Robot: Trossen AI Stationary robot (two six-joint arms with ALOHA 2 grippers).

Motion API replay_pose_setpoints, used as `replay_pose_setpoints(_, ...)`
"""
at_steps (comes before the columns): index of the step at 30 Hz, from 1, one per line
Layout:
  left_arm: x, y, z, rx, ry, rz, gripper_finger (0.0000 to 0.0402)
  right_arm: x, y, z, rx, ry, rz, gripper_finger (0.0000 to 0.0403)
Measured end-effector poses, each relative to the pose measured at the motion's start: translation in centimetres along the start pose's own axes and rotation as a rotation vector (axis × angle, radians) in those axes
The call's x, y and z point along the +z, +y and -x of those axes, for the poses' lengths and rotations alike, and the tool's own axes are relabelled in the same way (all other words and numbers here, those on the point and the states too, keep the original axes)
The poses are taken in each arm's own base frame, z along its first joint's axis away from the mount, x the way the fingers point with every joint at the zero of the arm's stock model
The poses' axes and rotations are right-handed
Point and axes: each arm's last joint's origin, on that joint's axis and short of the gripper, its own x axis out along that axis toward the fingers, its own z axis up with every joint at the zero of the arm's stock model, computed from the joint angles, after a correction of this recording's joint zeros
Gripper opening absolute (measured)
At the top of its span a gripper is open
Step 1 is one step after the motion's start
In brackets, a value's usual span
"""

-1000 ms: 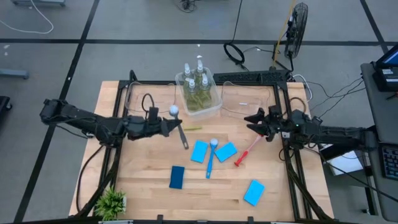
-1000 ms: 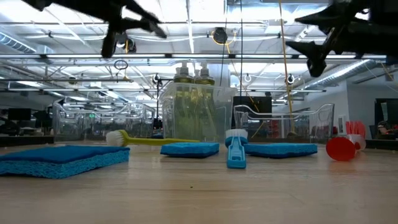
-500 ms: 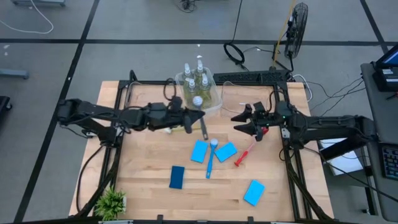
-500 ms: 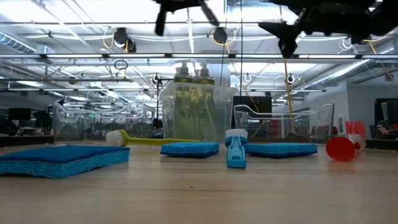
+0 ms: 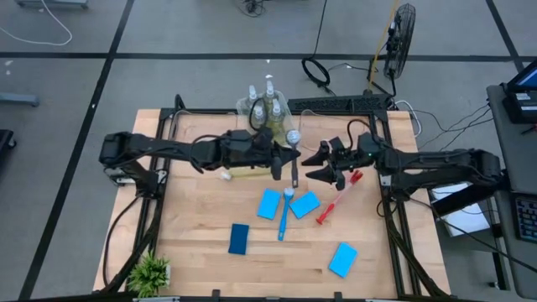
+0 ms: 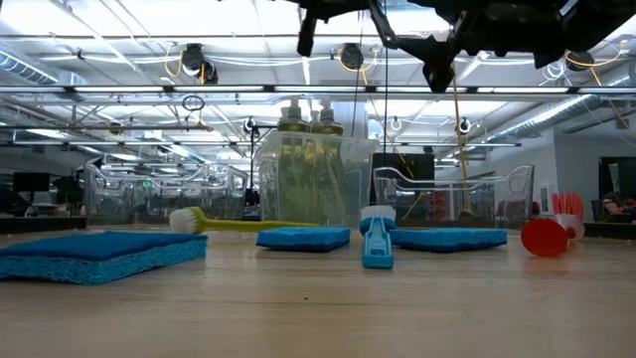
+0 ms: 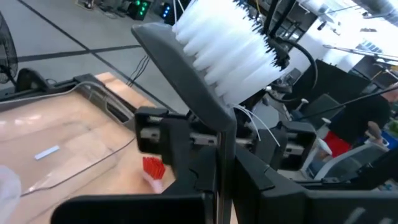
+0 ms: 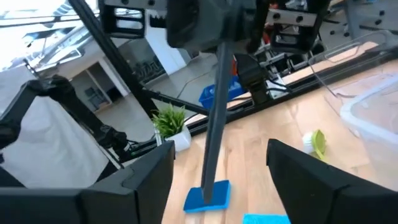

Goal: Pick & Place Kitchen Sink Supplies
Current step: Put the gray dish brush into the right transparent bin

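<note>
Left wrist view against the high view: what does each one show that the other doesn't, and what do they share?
Only the left wrist view shows the white bristles of the dark brush up close. Only the high view shows the four blue sponges, the blue brush, the potted plant and the bottles in their bin. Both show the left gripper holding the dark brush, the right gripper facing it, open, and the red brush.

Both arms reached inward over the far middle of the worktop, held high. The left end effector (image 5: 285,156) was clamped on a dark brush (image 5: 294,158), bristles up. The right end effector (image 5: 315,164) faced it just beside, fingers (image 8: 314,177) spread apart.
</note>
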Motion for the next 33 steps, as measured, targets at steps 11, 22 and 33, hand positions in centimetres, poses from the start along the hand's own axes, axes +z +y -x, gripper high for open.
replay_pose_setpoints(11, 0.0, 0.4, -1.6, -0.003, 0.008, -0.031, 0.002, 0.1, -0.1, -0.2, 0.0, -0.005, -0.011, 0.0296)
replay_pose_setpoints(22, 0.7, 1.2, -2.0, 0.004, -0.047, -0.046, 0.002, 0.3, 0.0, -0.2, 0.011, -0.021, -0.002, 0.0275)
replay_pose_setpoints(33, 1.1, 1.3, -1.9, 0.03, -0.09, -0.059, 0.002, 0.3, 0.1, -0.2, 0.01, -0.026, 0.0, 0.0258)
